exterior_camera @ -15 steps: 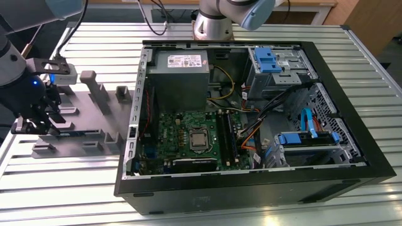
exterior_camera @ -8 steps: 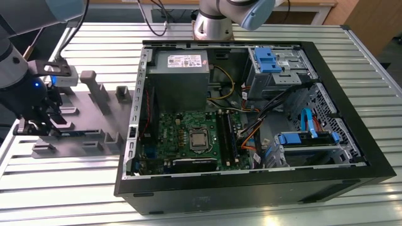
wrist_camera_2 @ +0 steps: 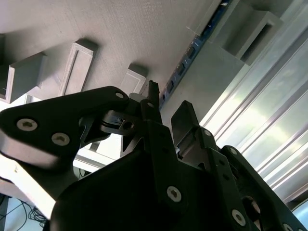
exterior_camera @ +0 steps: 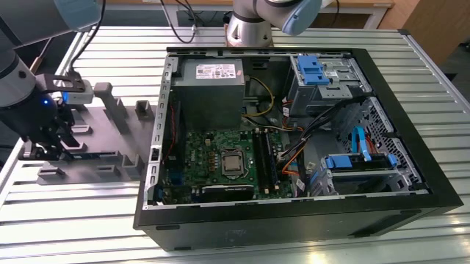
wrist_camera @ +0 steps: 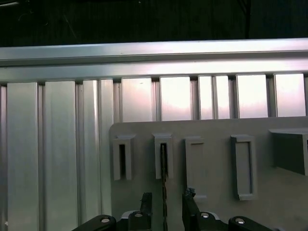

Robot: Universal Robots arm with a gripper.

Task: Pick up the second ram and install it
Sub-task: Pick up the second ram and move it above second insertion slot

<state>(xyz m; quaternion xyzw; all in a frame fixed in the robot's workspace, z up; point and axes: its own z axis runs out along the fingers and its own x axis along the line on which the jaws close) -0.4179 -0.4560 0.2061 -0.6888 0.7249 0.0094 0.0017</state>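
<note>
Black computer case [exterior_camera: 294, 223] at my 3 o'clock, exterior view, well apart. Black gripper [wrist_camera: 167, 197] unclenched, straddling thin blue ram stick [wrist_camera_2: 186, 57] in grey holder [wrist_camera: 216, 144].

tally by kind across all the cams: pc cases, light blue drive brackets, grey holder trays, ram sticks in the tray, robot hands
pc case: 1
light-blue drive brackets: 2
grey holder tray: 1
ram stick standing in a tray slot: 1
hand, open around the stick: 1
total: 6
</note>
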